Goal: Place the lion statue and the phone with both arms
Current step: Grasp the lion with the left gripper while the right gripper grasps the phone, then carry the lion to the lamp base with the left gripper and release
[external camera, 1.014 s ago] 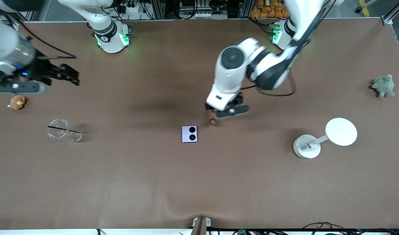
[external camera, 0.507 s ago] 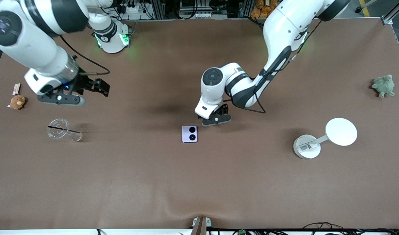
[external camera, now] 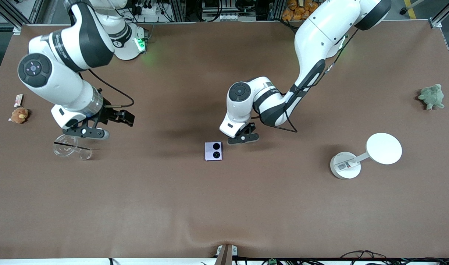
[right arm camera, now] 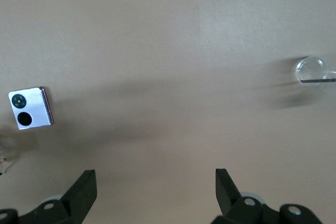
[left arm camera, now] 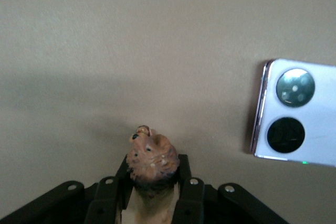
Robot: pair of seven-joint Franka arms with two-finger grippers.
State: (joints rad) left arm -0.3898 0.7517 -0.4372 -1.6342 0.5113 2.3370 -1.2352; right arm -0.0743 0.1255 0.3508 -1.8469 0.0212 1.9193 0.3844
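The front view looks down from high across the table (external camera: 224, 206), facing both robot bases. The left wrist view looks closely down past its fingers, the right wrist view from higher up; all three share the phone (external camera: 213, 151) (left arm camera: 294, 113) (right arm camera: 30, 108).

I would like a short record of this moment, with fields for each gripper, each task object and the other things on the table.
left gripper: low over the table beside the phone, shut on the lion statue
lion statue: small tan-brown figurine, between the left fingers
phone: pale lavender square folded phone, flat on the table, untouched
right gripper: open, high over bare table between the phone and the clear glass dish
others: white round-based lamp, green plush turtle, orange-brown plush toy
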